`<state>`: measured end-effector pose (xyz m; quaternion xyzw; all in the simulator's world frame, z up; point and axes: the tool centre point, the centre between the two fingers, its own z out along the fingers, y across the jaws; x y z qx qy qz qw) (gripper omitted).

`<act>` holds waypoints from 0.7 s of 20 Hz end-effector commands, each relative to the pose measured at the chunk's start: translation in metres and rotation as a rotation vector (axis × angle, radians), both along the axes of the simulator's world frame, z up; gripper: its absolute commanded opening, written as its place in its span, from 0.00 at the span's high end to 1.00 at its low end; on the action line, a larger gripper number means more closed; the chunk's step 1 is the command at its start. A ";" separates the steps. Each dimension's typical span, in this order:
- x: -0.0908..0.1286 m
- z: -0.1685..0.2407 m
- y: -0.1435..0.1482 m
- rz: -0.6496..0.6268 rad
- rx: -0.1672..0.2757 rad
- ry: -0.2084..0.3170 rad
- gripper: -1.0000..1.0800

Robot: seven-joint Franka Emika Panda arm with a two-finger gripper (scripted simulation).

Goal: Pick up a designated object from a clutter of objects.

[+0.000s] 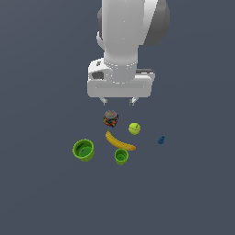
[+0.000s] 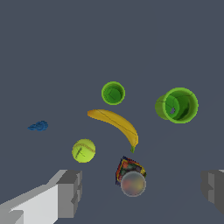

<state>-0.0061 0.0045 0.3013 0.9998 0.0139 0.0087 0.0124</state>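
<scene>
Approach stage: nothing is grasped yet.
The gripper (image 1: 119,101) hangs spread wide above the multicoloured boxy item (image 1: 110,119), which sits on the floor between its fingers (image 2: 70,192) in the wrist view, just beside the banana (image 1: 120,141); descending, closing and lifting remain.

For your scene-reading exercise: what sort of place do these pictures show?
Likely a simulated test space, not a real room: a plain grey floor, a robot arm, and scattered small items like a banana.
</scene>
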 end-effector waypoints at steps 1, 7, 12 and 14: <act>-0.004 -0.014 -0.003 -0.021 0.002 0.001 0.04; -0.022 -0.058 -0.013 -0.096 0.010 0.004 0.04; -0.048 -0.102 -0.024 -0.177 0.018 0.006 0.04; -0.059 -0.119 -0.027 -0.210 0.020 0.007 0.04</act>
